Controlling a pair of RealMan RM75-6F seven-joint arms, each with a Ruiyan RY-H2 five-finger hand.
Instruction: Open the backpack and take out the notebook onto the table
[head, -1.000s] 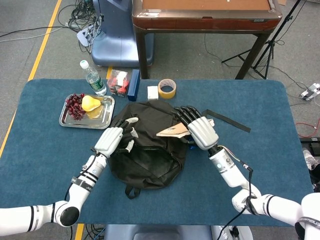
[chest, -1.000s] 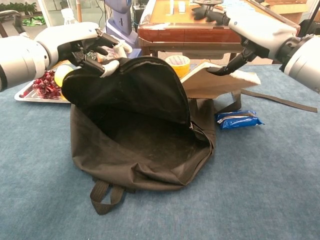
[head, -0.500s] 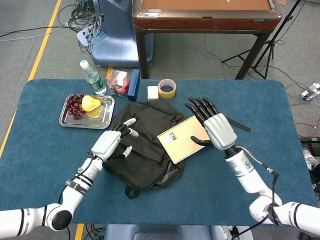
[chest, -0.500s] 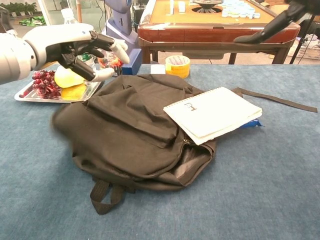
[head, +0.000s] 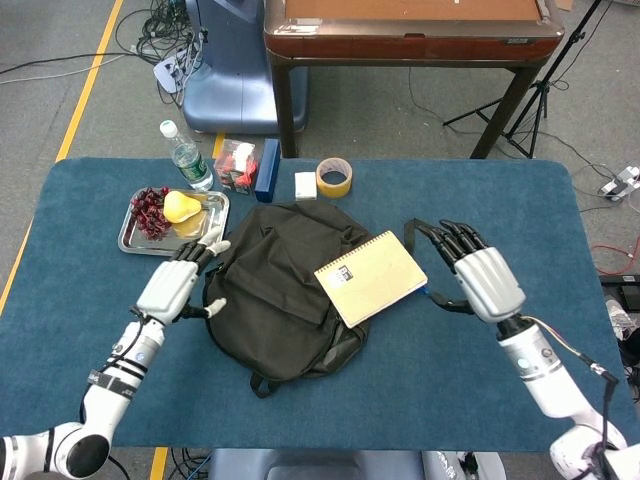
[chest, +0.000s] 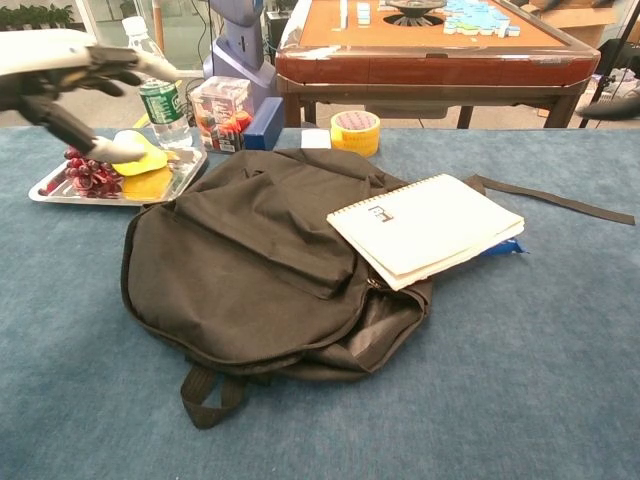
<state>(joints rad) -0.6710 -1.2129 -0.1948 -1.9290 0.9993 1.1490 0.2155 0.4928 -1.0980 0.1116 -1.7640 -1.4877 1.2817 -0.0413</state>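
A black backpack (head: 283, 290) is seen at the centre of a dark blue desk (head: 90, 330). A cream-covered notebook (head: 370, 277) with a small dark label is shown across its right edge. At upper left, a silver tray (head: 210, 238) carries dark red grapes (head: 150, 212) and a yellow fruit (head: 180, 206). A yellow tape roll (head: 334, 177) is seen above. Both hands, left (head: 172, 288) and right (head: 485, 282), are silver-grey with black fingers (head: 445, 238).
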